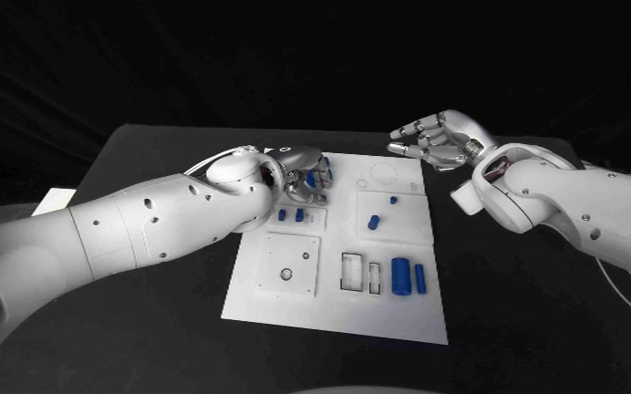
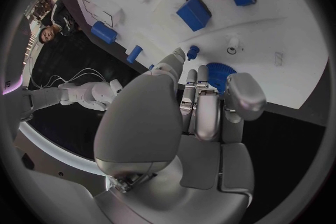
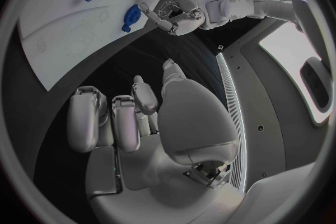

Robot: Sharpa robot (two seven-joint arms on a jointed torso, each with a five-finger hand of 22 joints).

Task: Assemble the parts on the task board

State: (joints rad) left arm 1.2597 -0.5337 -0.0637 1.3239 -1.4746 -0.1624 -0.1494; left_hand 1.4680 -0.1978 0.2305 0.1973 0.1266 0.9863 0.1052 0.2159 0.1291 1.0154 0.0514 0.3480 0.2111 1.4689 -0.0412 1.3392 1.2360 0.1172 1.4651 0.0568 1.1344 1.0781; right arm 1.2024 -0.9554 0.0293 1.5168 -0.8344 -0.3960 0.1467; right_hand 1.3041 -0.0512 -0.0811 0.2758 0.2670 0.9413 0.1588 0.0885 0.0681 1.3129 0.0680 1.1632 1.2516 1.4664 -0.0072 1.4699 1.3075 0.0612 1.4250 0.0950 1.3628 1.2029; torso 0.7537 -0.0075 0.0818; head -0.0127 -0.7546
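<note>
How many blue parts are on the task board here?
At least 7: gear at the left hand, two by it, two mid-board, two cylinders nearest the robot. Others may be hidden.

The table [image 1: 158, 339] is black, and the task board [image 1: 395, 312] on it is white, marked with thin dark outlines: a circle near its far edge, rectangles near its near edge and a small dark ring on a raised white square. The parts are blue: a toothed blue gear [image 2: 223, 75] at the silver fingers of the left hand [image 1: 303, 175], 2 blue cylinders [image 1: 409, 277] lying side by side, and a small blue peg [image 1: 374, 222]. Both arms are white, and the right hand [image 1: 438, 140] is silver with darker seams between its segments.
</note>
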